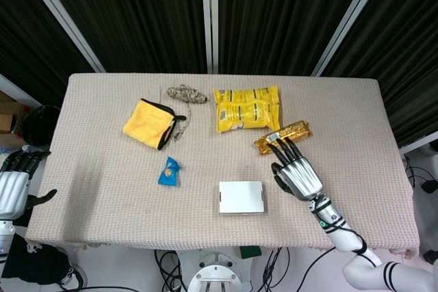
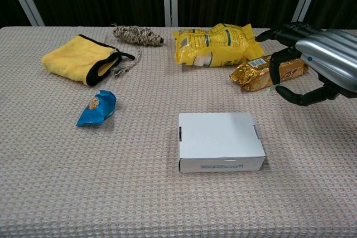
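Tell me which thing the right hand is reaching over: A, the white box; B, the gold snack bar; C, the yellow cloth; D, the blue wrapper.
B: the right hand spreads its fingertips over the gold snack bar, apart from the rest.
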{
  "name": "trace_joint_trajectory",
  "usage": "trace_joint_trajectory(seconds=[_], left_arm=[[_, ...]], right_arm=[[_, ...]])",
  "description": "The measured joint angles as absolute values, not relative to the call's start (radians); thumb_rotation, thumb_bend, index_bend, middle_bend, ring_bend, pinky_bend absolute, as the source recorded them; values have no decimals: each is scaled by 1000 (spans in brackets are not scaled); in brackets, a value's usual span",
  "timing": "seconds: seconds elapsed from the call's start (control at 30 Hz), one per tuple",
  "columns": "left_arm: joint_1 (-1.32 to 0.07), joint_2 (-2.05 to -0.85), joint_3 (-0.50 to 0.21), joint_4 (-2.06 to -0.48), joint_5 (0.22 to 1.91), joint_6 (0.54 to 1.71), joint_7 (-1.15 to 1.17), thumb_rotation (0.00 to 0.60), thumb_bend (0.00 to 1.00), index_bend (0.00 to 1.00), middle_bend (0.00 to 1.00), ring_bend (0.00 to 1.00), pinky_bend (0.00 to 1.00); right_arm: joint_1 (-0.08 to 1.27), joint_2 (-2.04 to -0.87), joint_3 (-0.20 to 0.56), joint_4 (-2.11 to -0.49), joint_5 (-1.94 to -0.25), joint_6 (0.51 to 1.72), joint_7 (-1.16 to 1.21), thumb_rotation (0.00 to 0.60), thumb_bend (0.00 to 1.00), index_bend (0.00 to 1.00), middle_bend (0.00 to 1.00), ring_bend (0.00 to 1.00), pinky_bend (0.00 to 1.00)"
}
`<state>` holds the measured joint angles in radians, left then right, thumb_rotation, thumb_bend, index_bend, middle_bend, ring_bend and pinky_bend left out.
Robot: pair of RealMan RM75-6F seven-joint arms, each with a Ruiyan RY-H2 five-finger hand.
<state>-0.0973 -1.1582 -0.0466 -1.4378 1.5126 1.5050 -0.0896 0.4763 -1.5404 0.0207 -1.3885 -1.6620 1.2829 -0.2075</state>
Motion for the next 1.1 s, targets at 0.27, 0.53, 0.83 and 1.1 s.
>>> trace_joint_trajectory(seconds=[0.27,0.53,0.83,1.1], left_arm=[[-97,-1164,-44,-1434,1507,1495,-90,600,63,218,241,202,145],[-95,-1165,-42,-1428,1505,1494,-94,600,63,218,241,202,145],[-94,-1173,-43,-1415,1505,1495,-105,600,63,217,223,202,145],[-91,-1171,-44,-1406,1501,1497,-117,600,63,217,223,202,145]], right_arm=[[530,-1483,-13,-1500,-1672,1147,-234,600,435,668,67,0,0],[548,-1503,-29,-1517,-1690,1123,-260,600,435,668,67,0,0],[580,-1525,-30,-1523,-1709,1086,-284,600,435,672,62,0,0],[592,-1545,-17,-1512,-1690,1065,-311,600,435,673,57,0,0]])
